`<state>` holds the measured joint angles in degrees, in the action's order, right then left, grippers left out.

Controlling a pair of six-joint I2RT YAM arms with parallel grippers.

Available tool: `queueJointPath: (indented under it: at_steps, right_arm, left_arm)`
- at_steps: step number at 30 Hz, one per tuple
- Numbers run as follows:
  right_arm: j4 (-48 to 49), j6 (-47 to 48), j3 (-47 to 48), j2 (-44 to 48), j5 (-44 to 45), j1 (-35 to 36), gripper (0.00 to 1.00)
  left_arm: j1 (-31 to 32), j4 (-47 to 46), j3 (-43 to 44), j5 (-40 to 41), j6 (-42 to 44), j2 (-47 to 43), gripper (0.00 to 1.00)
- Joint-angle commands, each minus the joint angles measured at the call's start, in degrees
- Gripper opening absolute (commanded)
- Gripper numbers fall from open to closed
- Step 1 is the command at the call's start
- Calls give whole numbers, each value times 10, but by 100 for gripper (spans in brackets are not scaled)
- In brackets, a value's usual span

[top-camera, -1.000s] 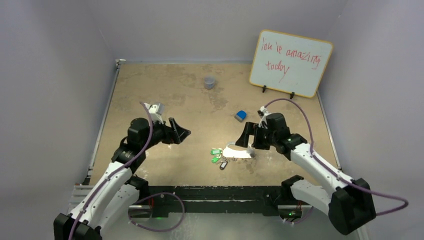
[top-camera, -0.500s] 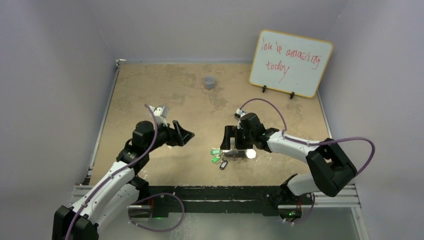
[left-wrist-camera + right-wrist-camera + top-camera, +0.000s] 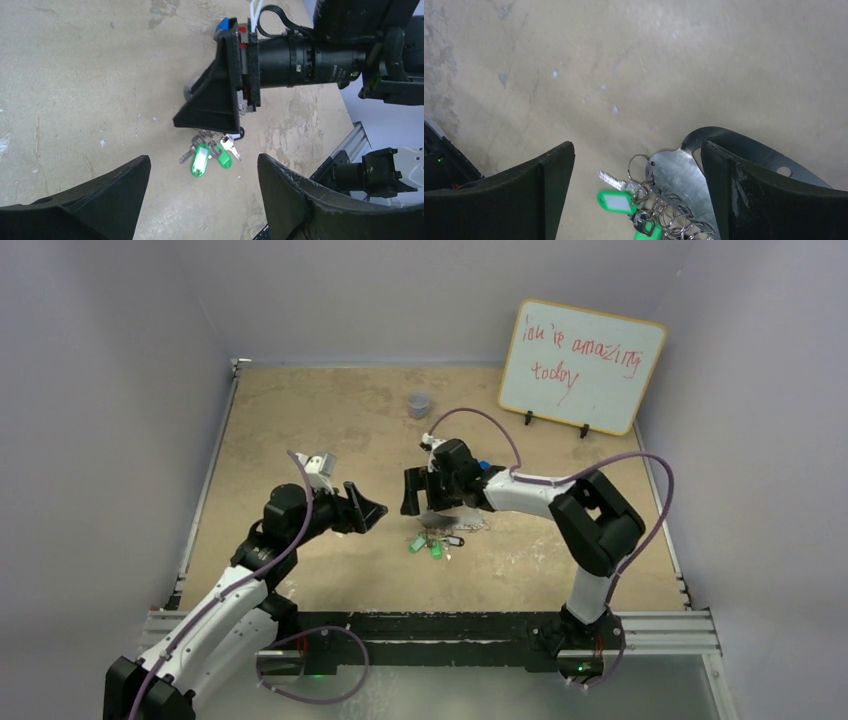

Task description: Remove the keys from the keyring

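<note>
The keys (image 3: 430,543), with bright green tags and silver blades, lie bunched on the tan table between the two grippers. They hang by small wire rings from the keyring (image 3: 466,523), a flat silver-grey metal plate. My right gripper (image 3: 423,502) is open just above the keyring. In the right wrist view the keyring (image 3: 676,175) passes beneath one of the fingers (image 3: 744,195), and the keys (image 3: 616,201) lie between the jaws (image 3: 636,150). My left gripper (image 3: 372,508) is open and empty, left of the keys. In its wrist view the keys (image 3: 210,157) lie ahead of its jaws (image 3: 202,172).
A small blue block (image 3: 483,466) sits just behind the right arm. A small grey cup (image 3: 419,403) stands at the back middle. A whiteboard (image 3: 583,365) leans at the back right. Grey walls close in the table on three sides.
My right gripper has swung left and a little toward the back, and now stands over the keyring. The keyring and keys have shifted slightly left and back. My left arm has barely moved.
</note>
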<state>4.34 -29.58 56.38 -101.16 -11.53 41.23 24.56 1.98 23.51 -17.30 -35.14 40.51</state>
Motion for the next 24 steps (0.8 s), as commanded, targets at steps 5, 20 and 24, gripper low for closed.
queueJointPath:
  at_steps: [5, 20, 24]
  right_arm:
    - [-41, 75, 97, -10, 35, 5, 99]
    - [92, -40, -178, 218, -60, 5, 93]
    - [187, -82, -227, 219, -118, 5, 91]
  left_arm:
    - [7, 8, -5, 13, -3, -5, 75]
    - [119, -116, -22, 68, -42, 99, 63]
    - [170, -152, -14, 100, -49, 149, 59]
